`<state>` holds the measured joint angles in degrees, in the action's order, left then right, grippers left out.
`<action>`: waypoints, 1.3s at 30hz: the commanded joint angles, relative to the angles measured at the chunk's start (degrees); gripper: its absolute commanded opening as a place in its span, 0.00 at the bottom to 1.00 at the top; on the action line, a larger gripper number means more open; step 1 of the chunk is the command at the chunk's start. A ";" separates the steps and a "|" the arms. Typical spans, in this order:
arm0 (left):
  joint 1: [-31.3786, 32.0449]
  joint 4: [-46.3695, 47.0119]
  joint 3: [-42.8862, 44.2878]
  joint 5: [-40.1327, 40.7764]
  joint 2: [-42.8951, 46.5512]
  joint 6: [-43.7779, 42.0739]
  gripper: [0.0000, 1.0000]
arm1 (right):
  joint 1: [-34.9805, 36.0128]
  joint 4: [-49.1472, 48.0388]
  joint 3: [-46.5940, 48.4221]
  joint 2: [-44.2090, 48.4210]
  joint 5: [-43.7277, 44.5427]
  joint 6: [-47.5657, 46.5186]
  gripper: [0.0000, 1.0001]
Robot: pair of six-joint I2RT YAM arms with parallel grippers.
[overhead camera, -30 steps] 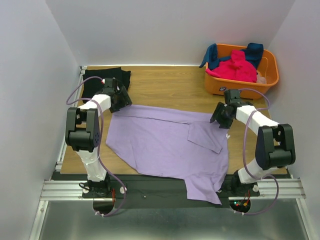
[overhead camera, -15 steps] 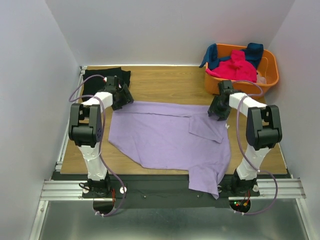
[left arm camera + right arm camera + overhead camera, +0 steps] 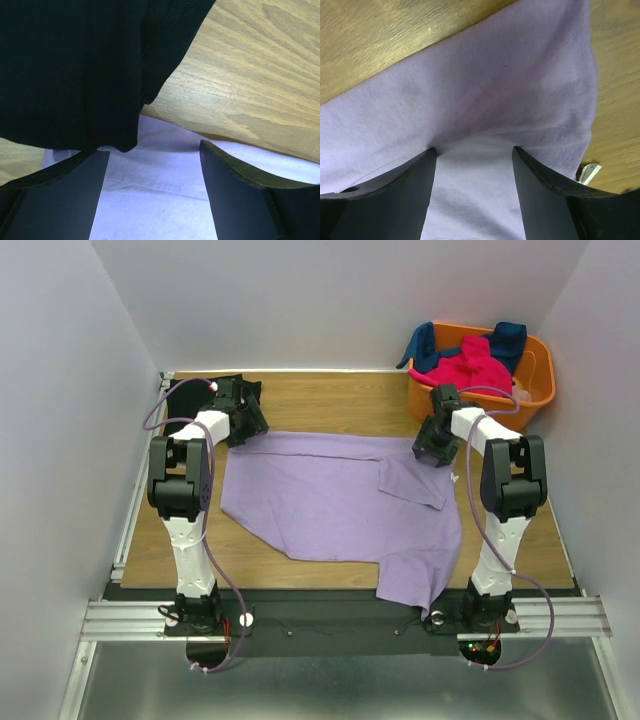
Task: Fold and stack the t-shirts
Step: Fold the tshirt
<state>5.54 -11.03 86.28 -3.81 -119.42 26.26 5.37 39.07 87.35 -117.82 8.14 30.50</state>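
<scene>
The lavender t-shirt (image 3: 330,505) lies spread across the table, one sleeve folded over it at the right and its lower corner hanging off the near edge. My left gripper (image 3: 246,421) is at its far left corner, open, with lavender cloth (image 3: 155,190) lying between the fingers (image 3: 240,200) and the black t-shirt (image 3: 75,65) just beyond. My right gripper (image 3: 436,444) is at the far right corner, jaws apart, fingertips pressed onto the lavender cloth (image 3: 485,90). The black t-shirt (image 3: 186,397) lies at the far left corner of the table.
An orange basket (image 3: 536,392) at the far right holds a hot-pink shirt (image 3: 470,365) and a dark teal one (image 3: 507,337). Bare wood (image 3: 330,400) runs along the back. A white tag (image 3: 588,171) shows at the shirt's edge. Walls close in on both sides.
Both arms have reached farther back, and the lavender shirt's top edge has slid with them toward the far side. The right jaws have widened a little.
</scene>
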 commanded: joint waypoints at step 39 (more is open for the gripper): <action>-1.32 -0.49 -11.05 2.32 13.51 -2.97 0.85 | 2.89 -7.87 -36.37 32.57 -2.60 4.57 0.72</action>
<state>4.73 -12.19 75.59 -1.54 -108.14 23.62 7.70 33.87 50.65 -84.99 5.02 34.30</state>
